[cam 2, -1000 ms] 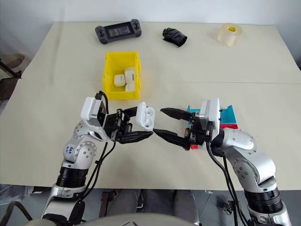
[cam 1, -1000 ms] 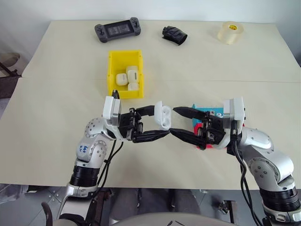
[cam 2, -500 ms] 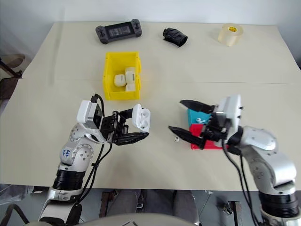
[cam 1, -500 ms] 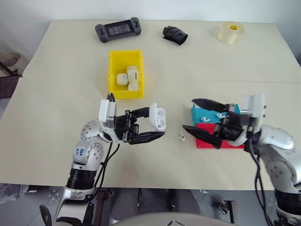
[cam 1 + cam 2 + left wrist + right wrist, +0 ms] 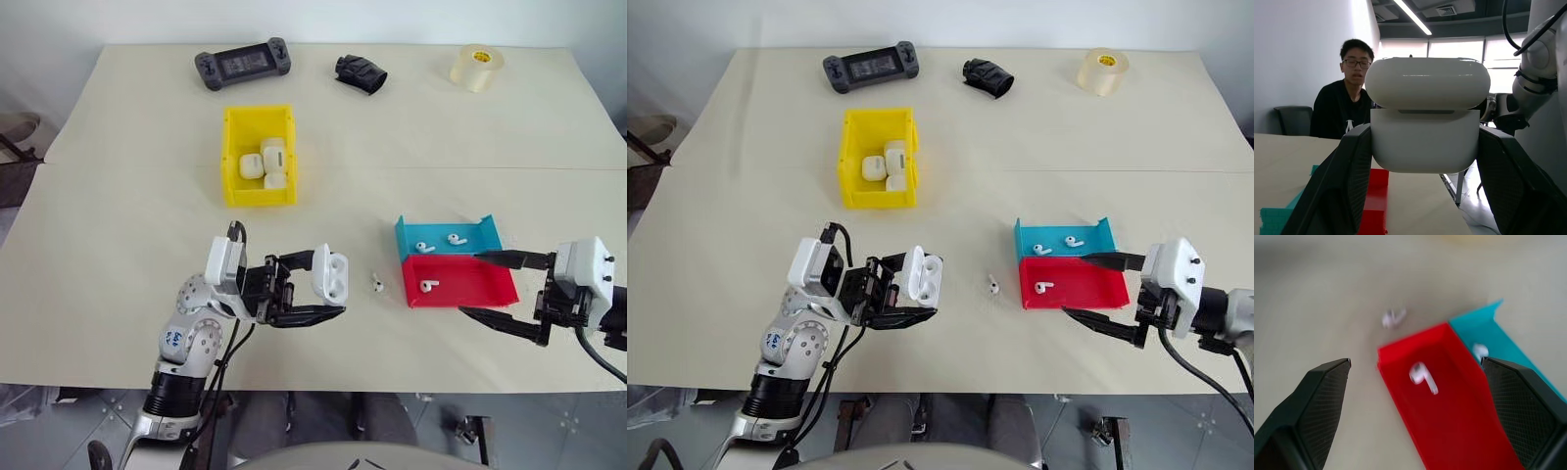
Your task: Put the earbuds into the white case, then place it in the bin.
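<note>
My left gripper [image 5: 331, 283] is shut on the white case [image 5: 330, 276], held above the table's front with its lid flipped open; the case's back [image 5: 1425, 137] sits between the black fingers [image 5: 1349, 181]. One of the earbuds [image 5: 377, 285] lies loose on the table, between the case and the red tray [image 5: 470, 284]. Another earbud [image 5: 427, 286] lies in the red tray, and two more [image 5: 424, 248] are in the blue tray [image 5: 470, 233]. My right gripper [image 5: 473, 285] stands open and empty at the trays' right end, pointing towards them. The yellow bin [image 5: 231, 157] sits farther back and holds white cases.
A black game controller [image 5: 243, 64], a dark crumpled object [image 5: 361, 73] and a roll of tape [image 5: 476, 67] lie along the table's far edge. A seated person [image 5: 1347, 103] is visible beyond the table in the left wrist view.
My right gripper has pulled away from the case, far to the right past the trays, still open. An earbud now lies on the table beside the red tray. The left gripper keeps hold of the case.
</note>
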